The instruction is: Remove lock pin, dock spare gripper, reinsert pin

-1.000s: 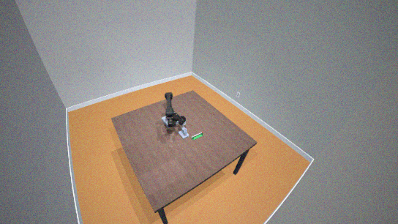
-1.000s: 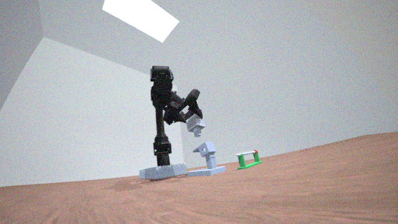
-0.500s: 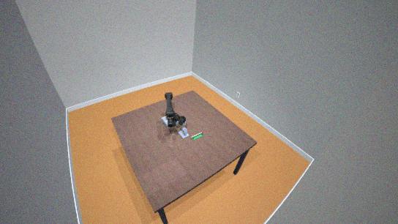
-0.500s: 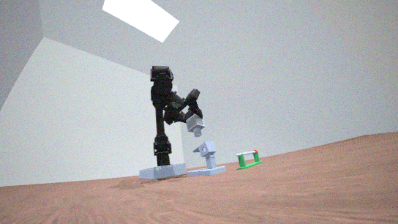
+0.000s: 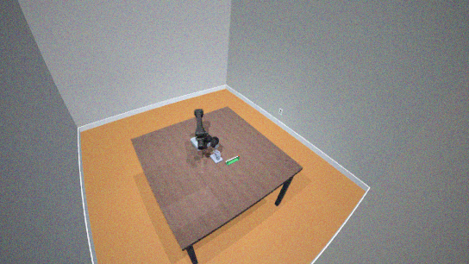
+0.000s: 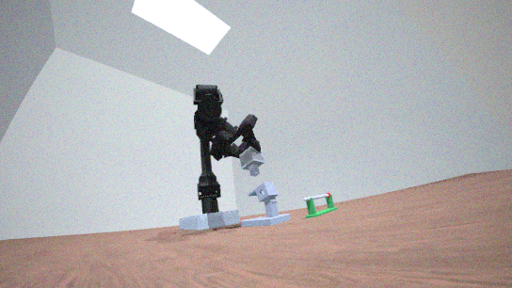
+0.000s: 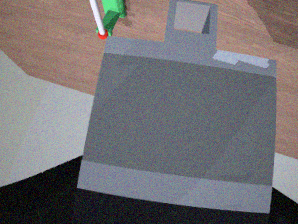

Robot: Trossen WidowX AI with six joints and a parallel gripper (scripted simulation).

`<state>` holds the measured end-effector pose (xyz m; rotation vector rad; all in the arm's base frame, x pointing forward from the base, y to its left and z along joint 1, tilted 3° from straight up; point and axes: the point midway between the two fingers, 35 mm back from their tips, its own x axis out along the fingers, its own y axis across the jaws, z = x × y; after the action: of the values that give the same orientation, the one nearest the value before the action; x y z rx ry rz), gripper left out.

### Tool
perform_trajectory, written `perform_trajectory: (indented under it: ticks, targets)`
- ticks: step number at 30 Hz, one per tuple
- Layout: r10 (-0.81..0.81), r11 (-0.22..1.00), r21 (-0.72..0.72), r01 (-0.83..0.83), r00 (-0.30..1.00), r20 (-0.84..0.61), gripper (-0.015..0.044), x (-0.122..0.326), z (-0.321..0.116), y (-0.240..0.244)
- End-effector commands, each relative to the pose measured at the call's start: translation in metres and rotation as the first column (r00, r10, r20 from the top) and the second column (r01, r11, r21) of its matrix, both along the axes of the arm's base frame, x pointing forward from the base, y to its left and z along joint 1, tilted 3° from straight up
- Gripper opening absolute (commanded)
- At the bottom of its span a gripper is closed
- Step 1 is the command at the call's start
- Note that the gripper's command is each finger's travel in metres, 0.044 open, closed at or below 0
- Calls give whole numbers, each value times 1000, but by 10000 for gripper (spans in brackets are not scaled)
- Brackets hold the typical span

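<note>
Grey spare gripper (image 6: 251, 159) held above pale mount (image 6: 271, 207), apparently clear of it, white pin (image 6: 317, 197) on green stand (image 6: 321, 213)

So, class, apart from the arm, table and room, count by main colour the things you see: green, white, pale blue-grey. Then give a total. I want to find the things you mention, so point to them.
Green: 1, the stand (image 5: 233, 161) (image 6: 321, 213) (image 7: 114, 6)
White: 1, the red-ended pin (image 5: 232, 159) (image 6: 317, 197) (image 7: 97, 16)
Pale blue-grey: 2, the mount (image 5: 217, 159) (image 6: 271, 209) and the spare gripper (image 6: 251, 159) (image 7: 169, 168)
Total: 4
</note>
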<state>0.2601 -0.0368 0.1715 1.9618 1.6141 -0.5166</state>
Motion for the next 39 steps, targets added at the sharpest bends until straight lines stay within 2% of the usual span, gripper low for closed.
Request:
perform_trajectory:
  ticks: [1, 24, 33, 39]
  targets:
    - [-1, 1000, 10, 1, 1000, 9, 0, 1, 2, 1]
    - [-1, 1000, 10, 1, 1000, 9, 0, 1, 2, 1]
    - [36, 998, 50, -42, 993, 109, 0, 5, -13, 3]
    - [39, 998, 51, -45, 992, 117, 0, 7, -19, 0]
